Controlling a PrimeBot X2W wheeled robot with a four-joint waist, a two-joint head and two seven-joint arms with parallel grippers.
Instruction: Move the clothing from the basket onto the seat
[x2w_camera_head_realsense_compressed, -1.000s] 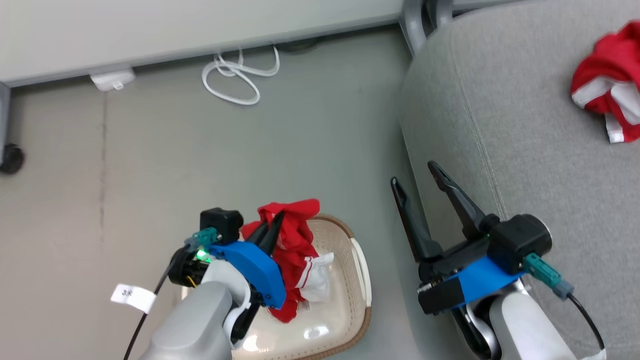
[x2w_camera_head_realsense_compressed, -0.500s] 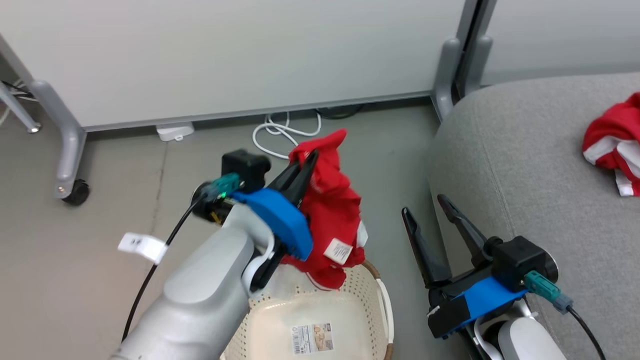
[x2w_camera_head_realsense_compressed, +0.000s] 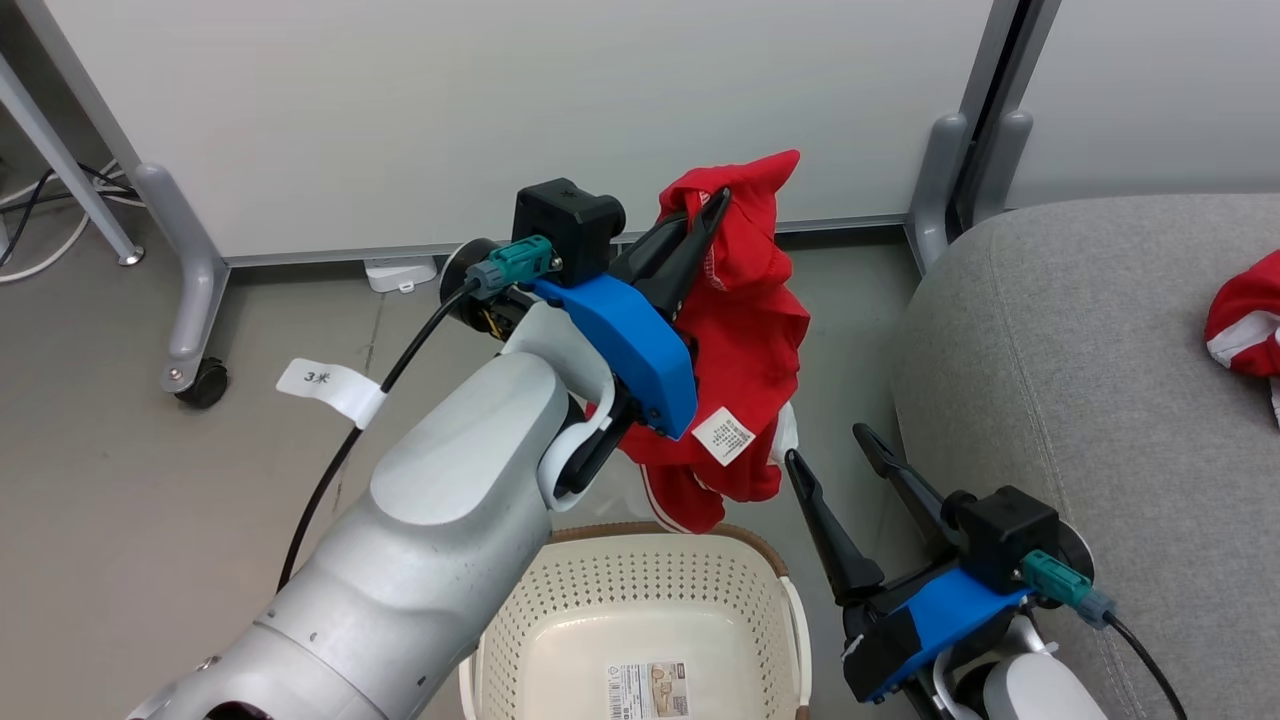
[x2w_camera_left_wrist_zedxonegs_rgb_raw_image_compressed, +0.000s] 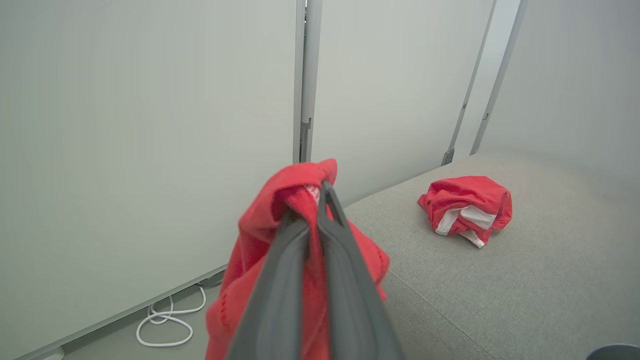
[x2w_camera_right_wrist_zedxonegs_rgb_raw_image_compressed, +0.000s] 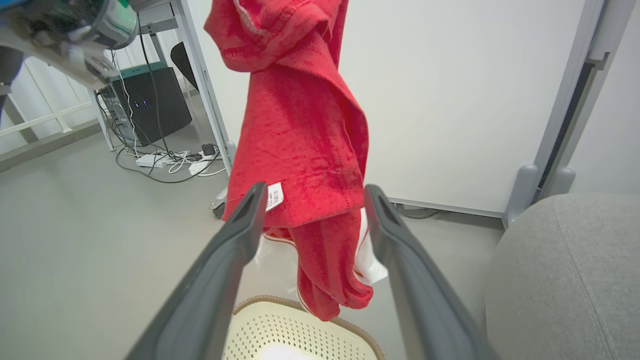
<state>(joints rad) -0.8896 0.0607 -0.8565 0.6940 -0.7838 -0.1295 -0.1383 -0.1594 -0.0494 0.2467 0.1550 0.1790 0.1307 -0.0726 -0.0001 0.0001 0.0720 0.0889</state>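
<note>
1. Hanging from the clamped left gripper (x2w_camera_head_realsense_compressed: 715, 200), head view: bright red fabric garment (x2w_camera_head_realsense_compressed: 750, 330) above cream plastic basket (x2w_camera_head_realsense_compressed: 650, 535), light grey upholstered sofa (x2w_camera_head_realsense_compressed: 1080, 400) to its right.
2. Left wrist: second red garment (x2w_camera_left_wrist_zedxonegs_rgb_raw_image_compressed: 467, 202) on sofa ahead.
3. Right wrist: right gripper (x2w_camera_right_wrist_zedxonegs_rgb_raw_image_compressed: 315, 190) gapes empty.

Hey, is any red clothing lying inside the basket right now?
No, the basket holds just a label where visible; a red garment hangs from the left end effector.
</note>
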